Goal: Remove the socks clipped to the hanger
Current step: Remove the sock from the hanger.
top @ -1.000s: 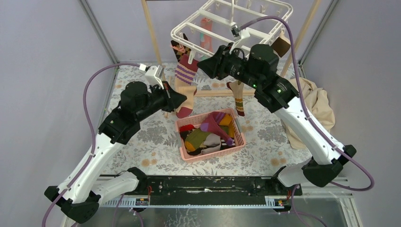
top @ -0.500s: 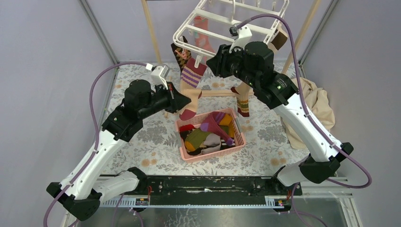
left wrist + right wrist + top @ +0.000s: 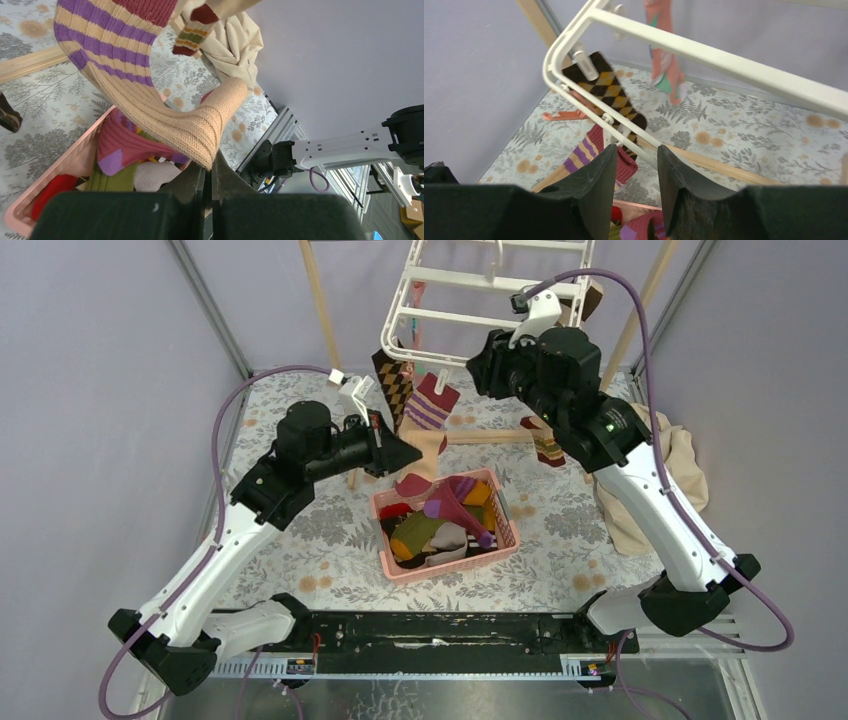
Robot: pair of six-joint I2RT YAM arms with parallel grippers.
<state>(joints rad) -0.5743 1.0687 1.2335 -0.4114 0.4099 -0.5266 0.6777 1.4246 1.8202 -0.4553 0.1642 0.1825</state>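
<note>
From above, my left end effector (image 3: 405, 453) is shut on the striped sock (image 3: 430, 410), which curves loosely from my pinch up to its clip on the near bar of the hanger (image 3: 460, 316). The hanger is tipped steeply. My right end effector (image 3: 478, 356) sits against its near right part. A brown argyle sock (image 3: 393, 385) hangs just beside the striped one, and the pink basket (image 3: 440, 567) of freed socks stands on the desk (image 3: 300, 530) below my left end effector.

My left wrist view shows the left end effector (image 3: 210, 175) closed tight, with the tan ribbed foot of the striped sock (image 3: 150, 95) nipped between the tips. It is a small bite near the fabric's edge. The basket (image 3: 60, 172) lies under it.

In my right wrist view, the right end effector (image 3: 636, 155) stands partly open. One thin white bar of the hanger (image 3: 724, 60) passes between its fingers and moves along with them, so I hold the bar. The striped sock's cuff (image 3: 584, 152) hangs just past that bar.

I judge the step to be drawing this sock out of its clip. I should pull steadily down and towards the basket, in line with the sock. The right end effector should brace the bar so the hanger cannot follow. A jerk could slip my thin pinch or swing the argyle sock into the way.
</note>
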